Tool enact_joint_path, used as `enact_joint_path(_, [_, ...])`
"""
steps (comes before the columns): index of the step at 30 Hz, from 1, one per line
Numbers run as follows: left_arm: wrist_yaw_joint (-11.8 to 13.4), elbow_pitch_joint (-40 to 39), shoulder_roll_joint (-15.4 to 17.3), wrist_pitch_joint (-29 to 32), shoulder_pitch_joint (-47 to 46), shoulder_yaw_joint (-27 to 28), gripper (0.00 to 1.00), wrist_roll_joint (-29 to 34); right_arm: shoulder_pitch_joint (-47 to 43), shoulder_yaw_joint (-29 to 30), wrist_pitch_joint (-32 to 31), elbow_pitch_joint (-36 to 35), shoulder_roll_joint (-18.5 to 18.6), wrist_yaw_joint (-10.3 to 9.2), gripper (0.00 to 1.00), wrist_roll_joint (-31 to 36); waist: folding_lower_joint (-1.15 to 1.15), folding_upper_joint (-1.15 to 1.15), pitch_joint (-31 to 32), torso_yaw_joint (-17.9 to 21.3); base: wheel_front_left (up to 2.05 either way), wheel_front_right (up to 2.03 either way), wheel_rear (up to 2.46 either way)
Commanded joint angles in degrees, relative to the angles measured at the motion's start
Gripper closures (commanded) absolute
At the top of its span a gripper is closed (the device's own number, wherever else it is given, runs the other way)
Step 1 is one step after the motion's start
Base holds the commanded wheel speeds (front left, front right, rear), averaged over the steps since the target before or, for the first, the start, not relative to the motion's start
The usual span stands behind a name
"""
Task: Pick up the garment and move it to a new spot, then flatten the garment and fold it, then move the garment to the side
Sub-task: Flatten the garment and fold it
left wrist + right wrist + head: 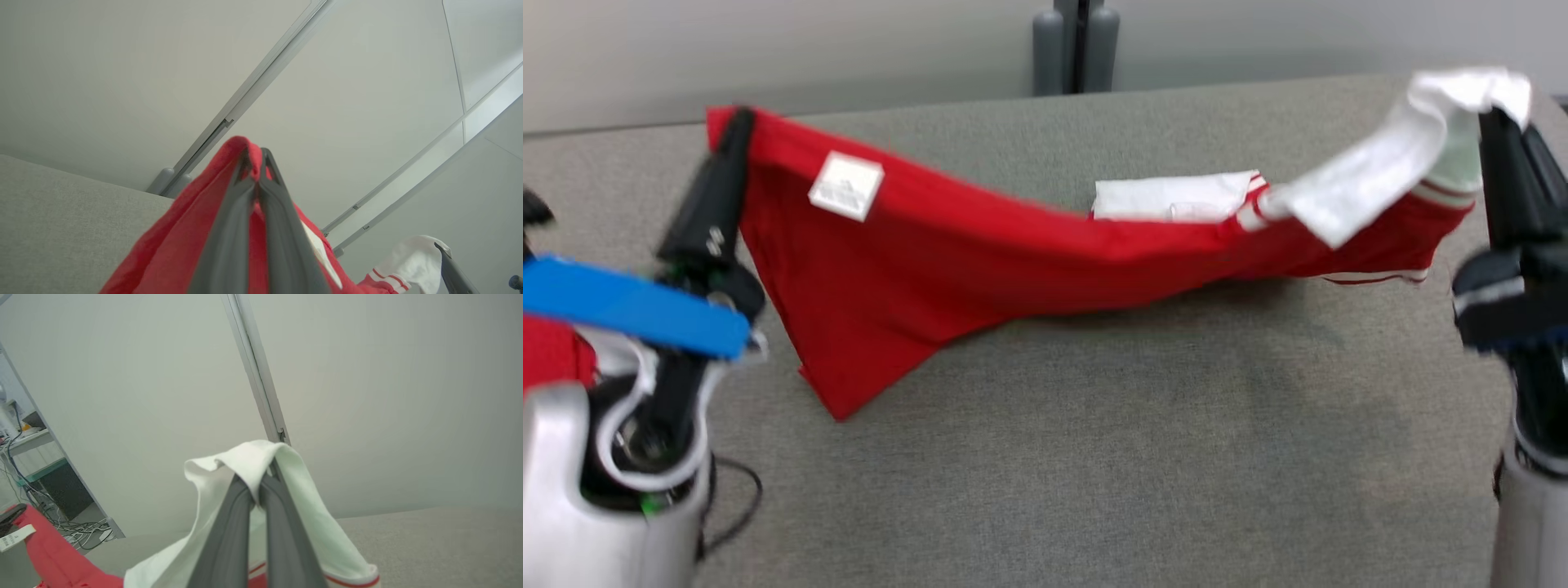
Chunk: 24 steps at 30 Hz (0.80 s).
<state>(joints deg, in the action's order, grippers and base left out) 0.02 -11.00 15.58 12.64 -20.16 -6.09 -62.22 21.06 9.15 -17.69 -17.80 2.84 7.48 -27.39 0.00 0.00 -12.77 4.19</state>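
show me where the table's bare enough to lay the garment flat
Widest bare patch: the near table, in front of the hanging garment. A narrower bare strip runs behind the garment, up to the post. Crowded: the middle band, where the garment sags between the left gripper and right gripper, both shut on it.

L gripper (738, 121): 2 long tapering matte dark-grey fingers on a black base w/ small pale round marks (715, 239). Behind the base, a flat bright-blue plastic plate (633, 309) lies across the wrist. Then a looped white cable (645, 465), a tiny green light (649, 506) and a rounded silver-grey forearm shell (560, 506). A thin black cable (742, 502) curls out beside the shell. R gripper (1496, 126): same long dark-grey fingers, black wrist block w/ a pale grey band (1490, 296), a bit of blue at the frame edge, pale grey tube-shaped forearm (1531, 523) below.
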Motion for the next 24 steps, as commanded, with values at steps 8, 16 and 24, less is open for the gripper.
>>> enact_joint_path(8, [1.6,14.4,3.5,0.5,-23.7,1.3,1.0,4.2,31.6,-1.9,2.3,23.5,0.1,0.04,1.0,-4.4,0.0,0.0,-11.7,2.3,0.0,0.0,0.0])
enact_joint_path(16, [-1.8,25.3,4.5,-5.6,-45.5,0.3,1.0,10.4,58.0,-4.2,18.3,37.3,2.1,0.04,1.0,-2.7,0.0,0.0,-17.2,2.0,0.0,0.0,0.0])
enact_joint_path(24, [-5.7,31.2,3.9,-14.0,-52.3,0.1,1.0,12.0,65.2,-10.0,28.4,43.0,6.0,0.03,1.0,-5.1,0.0,0.0,-17.1,1.7,0.0,0.0,0.0])
